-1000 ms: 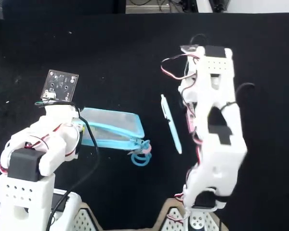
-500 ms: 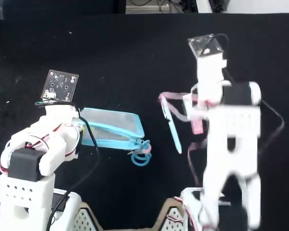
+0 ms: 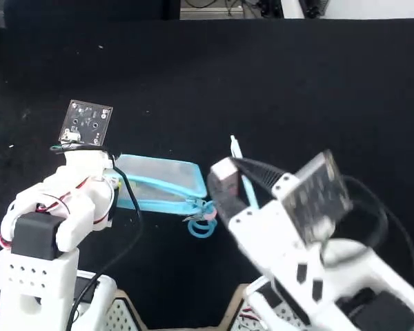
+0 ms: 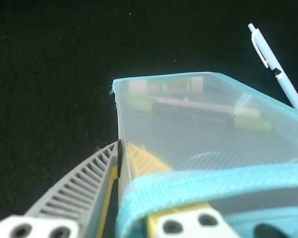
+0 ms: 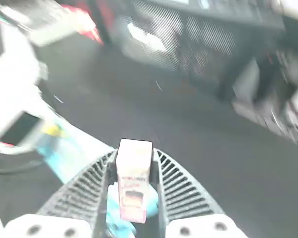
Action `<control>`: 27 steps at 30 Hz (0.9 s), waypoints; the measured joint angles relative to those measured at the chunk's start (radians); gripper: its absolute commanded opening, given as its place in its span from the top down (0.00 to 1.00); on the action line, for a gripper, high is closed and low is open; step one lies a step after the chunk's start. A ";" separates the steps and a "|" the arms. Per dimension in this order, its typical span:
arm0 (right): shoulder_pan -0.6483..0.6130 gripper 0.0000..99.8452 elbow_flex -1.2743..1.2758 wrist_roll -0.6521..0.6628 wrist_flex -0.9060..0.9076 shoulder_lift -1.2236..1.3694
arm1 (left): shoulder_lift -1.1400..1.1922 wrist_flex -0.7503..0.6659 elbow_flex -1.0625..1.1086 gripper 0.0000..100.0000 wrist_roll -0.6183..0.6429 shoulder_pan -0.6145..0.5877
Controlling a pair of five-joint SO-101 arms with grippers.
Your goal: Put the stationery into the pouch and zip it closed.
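Since the coming move hinges on how the load lies to the opening, we start with the right pincer (image 3: 223, 181), which is clamped on a small white-and-pink block (image 5: 134, 173), probably an eraser, held upright between its ribbed fingers. In the high view it sits at the centre of the frame, just right of the pouch (image 3: 162, 181). The pouch lies on the black table (image 3: 193, 83) with its long axis running left to right and dipping slightly toward the right. The teal zip band (image 3: 159, 198) follows the pouch's lower long edge and ends at the ring pulls (image 3: 202, 224), just below and left of the block. We cannot tell how wide that mouth gapes. The left pincer (image 4: 120, 151) is closed on the pouch's left end, pinning it, and pale stick-shaped items show through the mesh. The pen (image 3: 234, 146) lies on the table right of the pouch, its long axis nearly top to bottom in the frame, its lower part hidden under the right pincer. We judge the right arm is the nearer one, and the block must travel left and down toward the zip edge.
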 measured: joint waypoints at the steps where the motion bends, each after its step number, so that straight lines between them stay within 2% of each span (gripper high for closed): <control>1: -0.044 0.99 0.035 -0.002 -0.044 -0.025 | 0.000 0.000 0.000 0.97 0.000 0.000; 5: -0.206 0.99 0.218 -0.002 -0.250 -0.092 | 0.000 0.000 0.000 0.97 0.000 0.000; 9: -0.299 0.99 0.427 -0.002 -0.460 -0.121 | 0.000 0.000 0.000 0.97 0.000 0.000; 17: -0.315 0.99 0.671 0.028 -0.727 -0.167 | 0.000 0.000 0.000 0.97 0.000 0.000; 22: -0.316 0.99 0.741 0.115 -0.779 -0.176 | 0.000 0.000 0.003 0.97 -0.002 0.000; 27: -0.316 0.99 0.764 0.132 -0.783 -0.178 | 0.000 0.002 0.025 0.97 -0.002 0.000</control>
